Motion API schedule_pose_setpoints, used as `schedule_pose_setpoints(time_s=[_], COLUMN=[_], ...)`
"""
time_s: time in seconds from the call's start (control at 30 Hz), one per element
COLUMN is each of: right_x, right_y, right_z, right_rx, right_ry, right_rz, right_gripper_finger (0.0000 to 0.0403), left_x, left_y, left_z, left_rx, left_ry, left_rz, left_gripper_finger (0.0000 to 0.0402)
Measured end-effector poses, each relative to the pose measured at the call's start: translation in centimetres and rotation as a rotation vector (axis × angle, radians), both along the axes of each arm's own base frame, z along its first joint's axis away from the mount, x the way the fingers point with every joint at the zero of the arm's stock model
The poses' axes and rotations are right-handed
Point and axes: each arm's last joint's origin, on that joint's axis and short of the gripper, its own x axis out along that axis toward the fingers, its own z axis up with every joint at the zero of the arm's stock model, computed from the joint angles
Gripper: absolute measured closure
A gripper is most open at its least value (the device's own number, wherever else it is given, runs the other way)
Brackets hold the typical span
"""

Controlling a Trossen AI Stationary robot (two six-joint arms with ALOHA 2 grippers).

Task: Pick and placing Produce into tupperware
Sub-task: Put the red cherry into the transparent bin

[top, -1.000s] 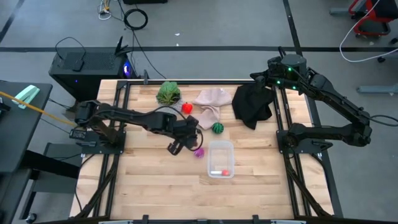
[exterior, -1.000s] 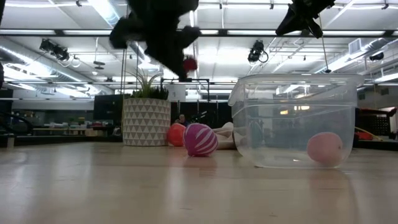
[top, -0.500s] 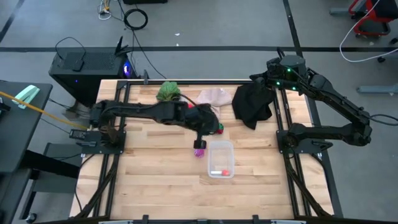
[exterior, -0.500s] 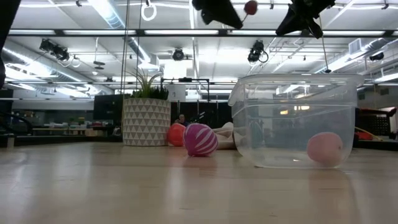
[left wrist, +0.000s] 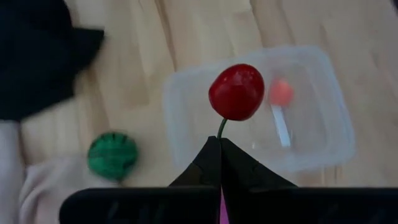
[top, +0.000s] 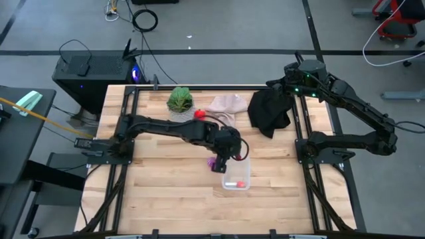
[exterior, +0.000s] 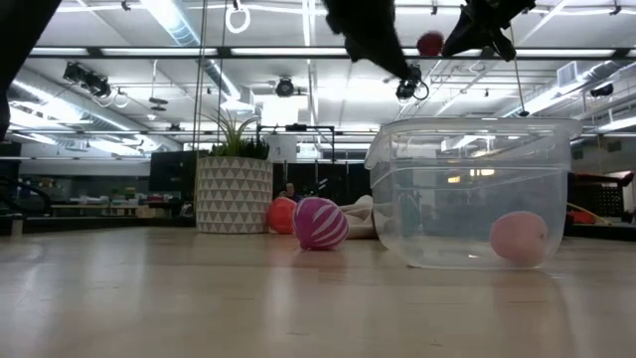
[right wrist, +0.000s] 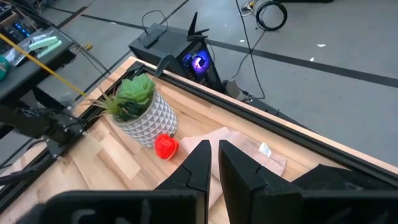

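Observation:
My left gripper (left wrist: 219, 144) hangs above the clear tupperware (left wrist: 311, 137), shut on a dark-red cherry (left wrist: 236, 92). In the high view it is over the far-left part of the tupperware (top: 237, 180). A pinkish-red piece (left wrist: 281, 93) lies inside on the tupperware's floor. The purple striped piece (exterior: 320, 223) rests on the table left of the tupperware. The green round piece (left wrist: 112, 155) sits beside the beige cloth, and the red piece (top: 198, 114) by the plant pot. My right gripper (right wrist: 212, 152) waits over the far right corner, its fingers a narrow gap apart. My left gripper pinches the cherry's thin green stem (left wrist: 221, 127) between its two shut fingertips. The fingers point down at a slant, toward the table's right. The cherry is lifted clear and shows in the low view (exterior: 429, 43) above the tupperware's rim.
A leafy plant in a white patterned pot (top: 178, 101) stands at the far edge. The beige cloth (top: 226, 106) and the black cloth (top: 269, 111) lie along the far side. Bare wood (top: 166, 192) spreads over the near half of the table.
My left gripper has swung from the table's left toward the right, from beside the purple piece to above the tupperware, staying shut on the cherry. The cherry rose high, then came down a little. The other pieces have stayed put.

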Motion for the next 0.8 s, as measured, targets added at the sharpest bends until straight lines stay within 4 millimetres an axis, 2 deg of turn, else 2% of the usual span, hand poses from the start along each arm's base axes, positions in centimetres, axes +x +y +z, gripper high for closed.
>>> schedule_pose_setpoints(time_s=[0.37,0.8], right_x=[0.0,-0.1], right_y=[0.0,0.0], right_z=[-0.1,-0.1], right_rx=[0.003,0.006], right_ry=[0.009,0.012], right_rz=[0.002,0.002], right_gripper_finger=[0.0365,0.0365], left_x=[1.7,2.0], left_y=[-0.6,-0.6], left_z=[-3.3,-3.8], left_rx=[-0.032,-0.037], left_ry=[0.037,0.039], left_rz=[0.04,0.049], left_gripper_finger=[0.0399,0.0395])
